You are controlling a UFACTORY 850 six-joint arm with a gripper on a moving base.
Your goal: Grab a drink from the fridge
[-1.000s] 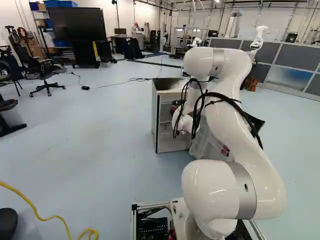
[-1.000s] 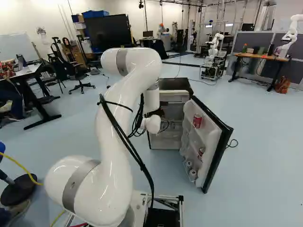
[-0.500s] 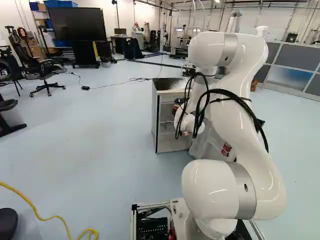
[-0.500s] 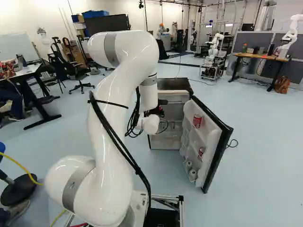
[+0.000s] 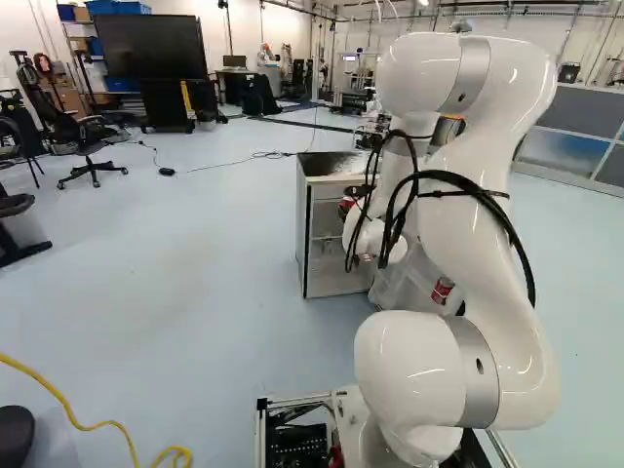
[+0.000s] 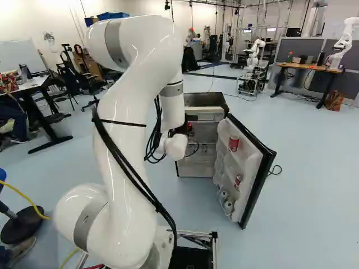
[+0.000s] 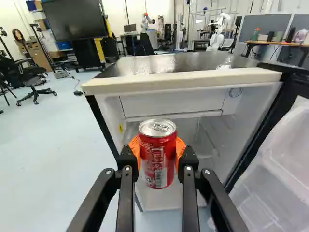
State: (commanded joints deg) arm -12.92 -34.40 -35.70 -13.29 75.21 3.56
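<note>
The gripper point(image 5: 349, 201) has its two black fingers squeezed on a red drink can point(image 7: 157, 154). An orange pad point(image 7: 180, 148) touches the can on each side. The can stands straight up between the fingers, just in front of the open fridge point(image 7: 183, 78). The big white arm point(image 6: 132, 106) reaches from the near end toward the fridge. The fridge door point(image 6: 252, 182) is wide open on the right. In the door there is a red can up high point(image 6: 233, 143) and another red can lower down point(image 6: 238, 180). Two pale round things point(image 6: 228, 207) sit at the bottom of the door. A yellow cord point(image 5: 68, 409) lies on the floor, near and left. A black chair point(image 5: 90, 138) and a big dark screen point(image 5: 151, 46) are far off to the left. A table with a brown top point(image 6: 305, 66) is far off to the right.
</note>
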